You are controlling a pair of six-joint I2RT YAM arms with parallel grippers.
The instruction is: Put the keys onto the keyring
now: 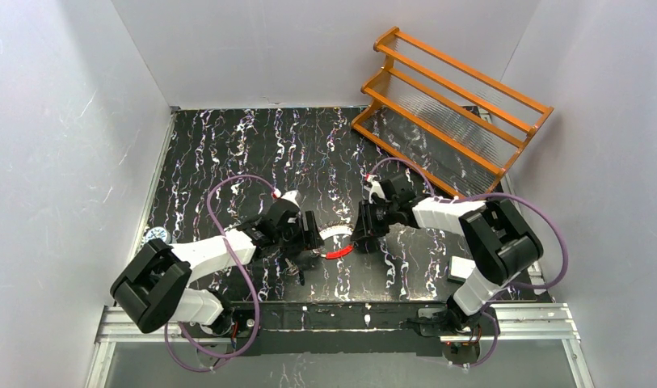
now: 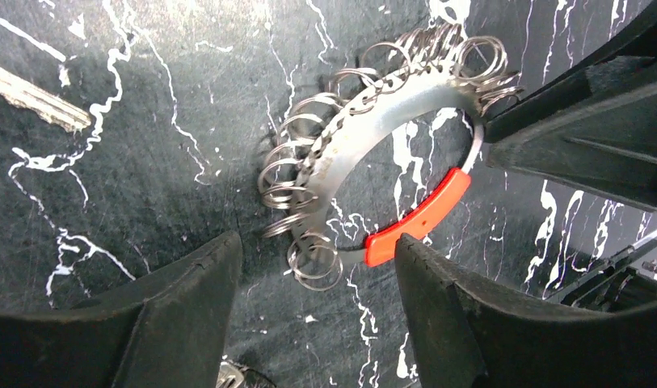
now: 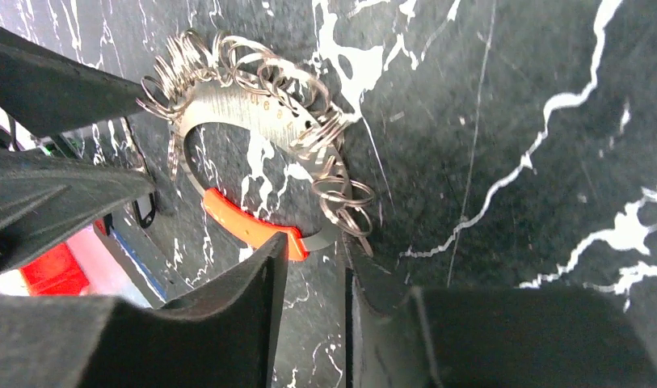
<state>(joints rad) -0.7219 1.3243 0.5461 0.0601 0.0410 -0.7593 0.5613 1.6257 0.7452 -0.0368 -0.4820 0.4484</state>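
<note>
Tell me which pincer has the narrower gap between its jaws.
The right pincer: its jaws nearly meet at one end of the red part of the keyring, while the left pincer stands wide open astride the other end.

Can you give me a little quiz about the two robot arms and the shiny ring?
1. True or false: the keyring lies on the table, between the left gripper and the right gripper.
2. What colour is the short coloured section of the keyring? A) blue B) red C) green
3. Fill the gap: the orange rack stands at the far ____ corner of the table.
Key: 1 true; 2 B; 3 right.
</note>
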